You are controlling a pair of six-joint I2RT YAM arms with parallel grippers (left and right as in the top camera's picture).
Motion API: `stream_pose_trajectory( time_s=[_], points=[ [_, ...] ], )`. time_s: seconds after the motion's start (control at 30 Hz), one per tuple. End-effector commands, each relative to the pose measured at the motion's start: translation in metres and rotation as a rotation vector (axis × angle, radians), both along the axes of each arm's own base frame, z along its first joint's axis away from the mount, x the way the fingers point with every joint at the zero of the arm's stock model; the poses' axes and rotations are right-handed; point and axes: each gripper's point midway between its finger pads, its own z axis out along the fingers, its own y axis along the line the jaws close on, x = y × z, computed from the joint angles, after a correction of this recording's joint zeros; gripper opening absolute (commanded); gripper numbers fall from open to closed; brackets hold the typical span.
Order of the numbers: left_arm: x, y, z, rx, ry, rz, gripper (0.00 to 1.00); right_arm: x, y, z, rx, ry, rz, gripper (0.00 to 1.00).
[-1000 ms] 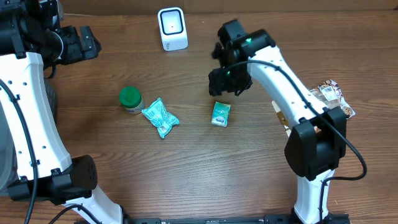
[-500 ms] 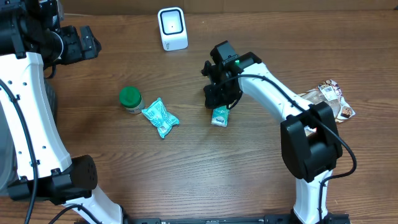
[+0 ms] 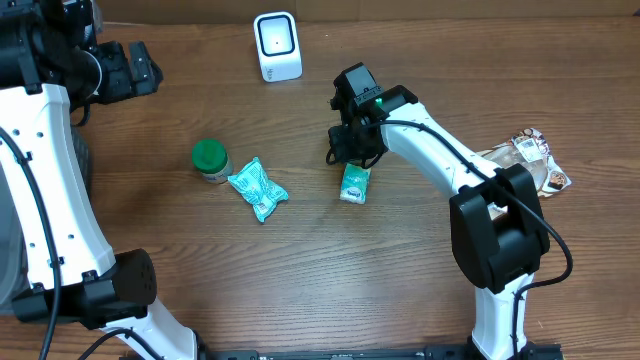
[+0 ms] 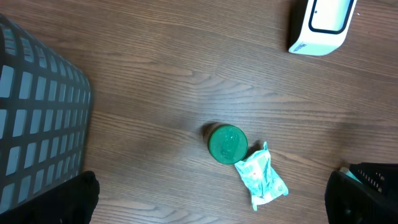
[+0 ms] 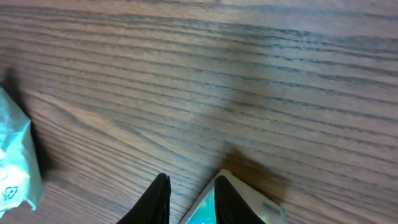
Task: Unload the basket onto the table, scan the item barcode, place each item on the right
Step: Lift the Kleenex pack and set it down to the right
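Observation:
A small green packet [image 3: 355,183] lies flat on the wooden table right of centre. My right gripper [image 3: 349,156] stands over its far end with the jaws drawn close together. In the right wrist view the packet's [image 5: 261,210] pale corner sits in the narrow gap of that gripper [image 5: 191,186], against the right finger [image 5: 229,200]. The white barcode scanner [image 3: 277,45] stands upright at the back of the table, also visible to the left wrist [image 4: 322,25]. My left gripper [image 4: 211,199] hangs high at the far left, wide open and empty.
A green-lidded jar [image 3: 210,158] and a crumpled teal pouch [image 3: 257,188] lie left of the packet. Printed snack packets [image 3: 530,155] sit at the right edge. A grey mesh basket [image 4: 37,124] stands at the left, on the table.
My right arm swung left and down from behind the packet onto its far end, and the jaws narrowed around its corner. The packet and the left arm stayed put.

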Motion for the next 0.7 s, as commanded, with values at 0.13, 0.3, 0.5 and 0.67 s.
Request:
stream_pose_trajectory(
  time_s=[0.13, 0.3, 0.5, 0.67],
  points=[
    [0.0, -0.002, 0.001, 0.015, -0.003, -0.021, 0.99, -0.01, 0.006, -0.018, -0.007, 0.044, 0.047, 0.21],
    [0.0, -0.002, 0.002, 0.015, -0.003, -0.021, 1.0, -0.013, -0.009, -0.032, -0.064, 0.084, 0.019, 0.2],
    [0.0, -0.002, 0.001, 0.015, -0.003, -0.021, 0.99, -0.002, -0.056, -0.035, -0.218, 0.072, -0.138, 0.17],
    [0.0, -0.002, 0.002, 0.015, -0.004, -0.021, 1.0, -0.011, -0.096, -0.036, -0.306, 0.143, -0.296, 0.14]
  ],
)
